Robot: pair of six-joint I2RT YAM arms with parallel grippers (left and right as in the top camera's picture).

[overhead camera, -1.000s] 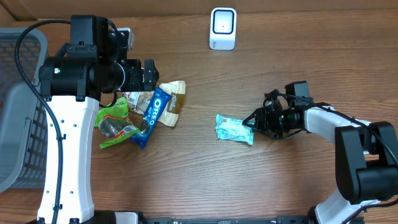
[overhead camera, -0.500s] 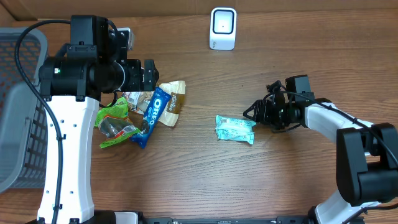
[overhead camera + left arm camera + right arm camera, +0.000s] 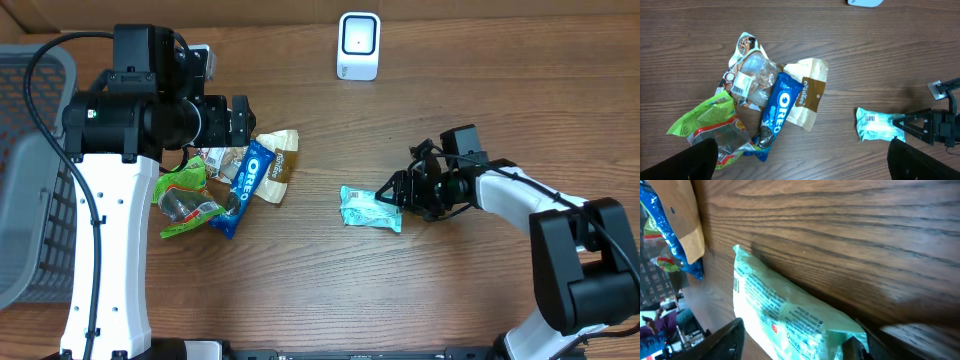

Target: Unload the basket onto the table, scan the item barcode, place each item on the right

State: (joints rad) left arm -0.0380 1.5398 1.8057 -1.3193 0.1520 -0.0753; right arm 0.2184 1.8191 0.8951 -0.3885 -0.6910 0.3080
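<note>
1. Fingers of the left gripper (image 3: 244, 120) stand wide apart, empty; those of the right gripper (image 3: 392, 196) are parted, straddling the right end of the mint-green packet (image 3: 368, 208).
2. Grey basket (image 3: 25, 200), far left.
3. Snack pile (image 3: 215, 185) under the left gripper.
4. White scanner (image 3: 359, 45) at the back.
5. That packet lies mid-table, barcode up, well apart from the scanner.

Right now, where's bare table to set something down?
Bare wood between the white scanner box and the mint-green plastic packet, and along the front edge below it. Crowded: snack pile around the blue Oreo cookie pack; right claw at the packet.
</note>
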